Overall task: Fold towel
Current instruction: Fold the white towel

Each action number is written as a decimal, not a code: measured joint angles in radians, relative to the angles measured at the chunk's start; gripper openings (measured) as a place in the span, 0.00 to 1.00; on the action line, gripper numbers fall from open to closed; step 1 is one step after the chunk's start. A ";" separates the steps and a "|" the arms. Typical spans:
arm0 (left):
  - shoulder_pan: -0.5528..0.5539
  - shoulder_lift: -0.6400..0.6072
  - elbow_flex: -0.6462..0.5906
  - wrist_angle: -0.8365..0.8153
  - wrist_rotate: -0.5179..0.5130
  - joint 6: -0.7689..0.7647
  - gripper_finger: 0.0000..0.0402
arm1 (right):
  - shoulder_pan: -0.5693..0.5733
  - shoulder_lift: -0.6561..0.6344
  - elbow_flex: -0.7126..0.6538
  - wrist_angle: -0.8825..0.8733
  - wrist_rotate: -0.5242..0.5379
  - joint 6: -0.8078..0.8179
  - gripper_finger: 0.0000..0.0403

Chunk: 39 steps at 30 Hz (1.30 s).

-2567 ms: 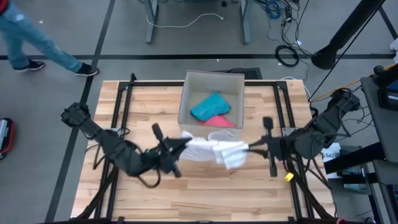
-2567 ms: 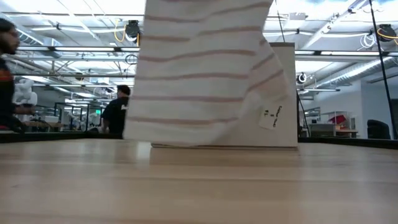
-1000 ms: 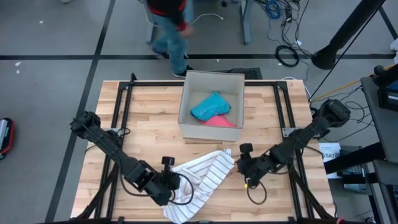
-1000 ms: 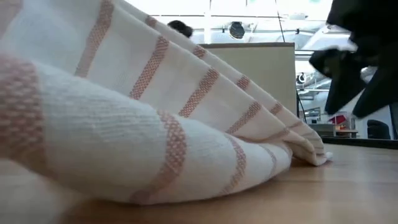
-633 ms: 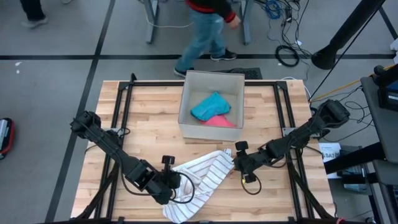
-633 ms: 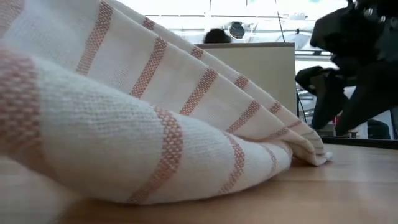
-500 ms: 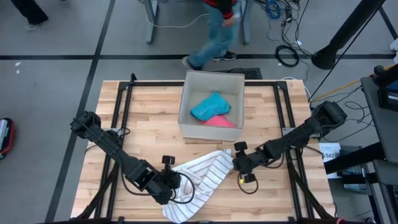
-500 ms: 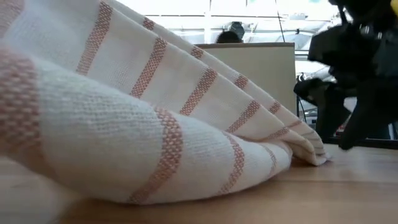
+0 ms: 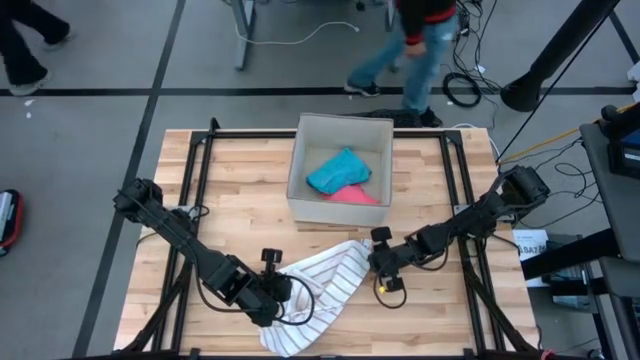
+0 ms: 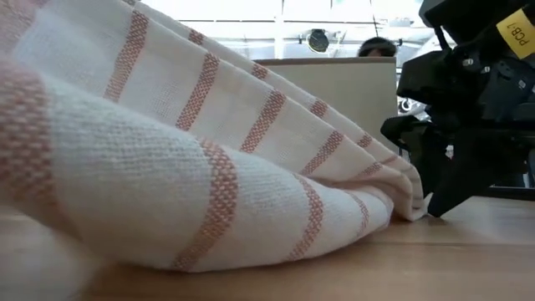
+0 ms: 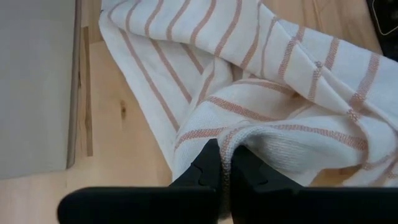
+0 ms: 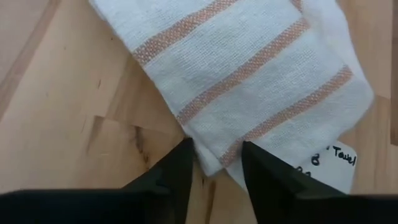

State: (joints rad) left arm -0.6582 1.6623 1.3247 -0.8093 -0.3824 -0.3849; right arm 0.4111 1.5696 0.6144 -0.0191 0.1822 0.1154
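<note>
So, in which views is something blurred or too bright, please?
High view: the person walking behind the table is motion-blurred. Low view: the towel fills the near frame, soft at the left edge, and the ceiling lights behind are glaring. Both wrist views: the towel weave is sharp.

Coarse woven cloth towel (image 10: 209, 150) on smooth, seemingly matt wooden table (image 9: 240, 190).

Dark jointed arms; right gripper (image 10: 456, 125) bears yellow tag, lettering clearly legible.
</note>
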 joint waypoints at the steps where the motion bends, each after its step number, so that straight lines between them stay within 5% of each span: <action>1: 0.001 0.000 0.000 0.000 0.000 0.001 0.03 | -0.003 0.000 0.000 0.000 0.001 0.000 0.29; 9: 0.005 0.000 0.000 0.001 -0.001 0.002 0.03 | -0.013 0.000 0.001 -0.007 0.030 -0.008 0.02; 16: 0.005 0.000 0.000 -0.081 0.000 -0.041 0.04 | 0.000 -0.024 0.001 -0.025 0.032 0.038 0.01; 21: 0.001 0.000 0.000 -0.205 -0.001 -0.116 0.15 | 0.025 -0.111 0.001 -0.070 0.088 0.079 0.00; 30: 0.003 0.000 -0.001 -0.309 -0.001 -0.187 0.32 | 0.085 -0.336 0.111 -0.450 0.264 0.287 0.00; 39: 0.003 0.000 -0.001 -0.347 -0.002 -0.211 0.36 | 0.154 -0.409 0.250 -0.809 0.294 0.503 0.00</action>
State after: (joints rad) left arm -0.6548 1.6623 1.3239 -1.1563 -0.3840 -0.5963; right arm 0.5650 1.1610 0.8640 -0.8284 0.4762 0.6180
